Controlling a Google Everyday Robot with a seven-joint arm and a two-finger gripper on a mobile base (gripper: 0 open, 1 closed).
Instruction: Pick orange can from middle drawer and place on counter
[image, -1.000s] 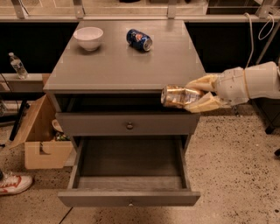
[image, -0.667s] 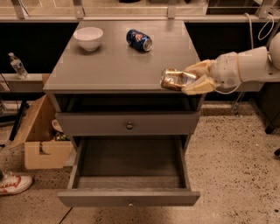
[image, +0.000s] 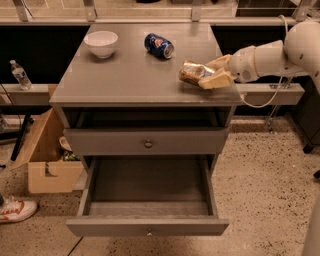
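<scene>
The orange can (image: 191, 73) lies on its side between my gripper's cream fingers (image: 215, 81), over the right part of the counter (image: 125, 75). My gripper (image: 204, 75) is shut on the can, reaching in from the right; I cannot tell whether the can touches the counter. The middle drawer (image: 147, 226) is pulled wide open below, and its inside shows nothing in it. The closed knobbed drawer front (image: 148, 143) sits above it.
A white bowl (image: 101, 43) and a blue soda can (image: 158, 45) on its side rest at the counter's back. An open cardboard box (image: 45, 155) stands on the floor left of the cabinet, with a water bottle (image: 20, 75) on a ledge and a shoe (image: 17, 210) nearby.
My gripper has carried the orange can back, from in front of the counter's right edge to over the counter top.
</scene>
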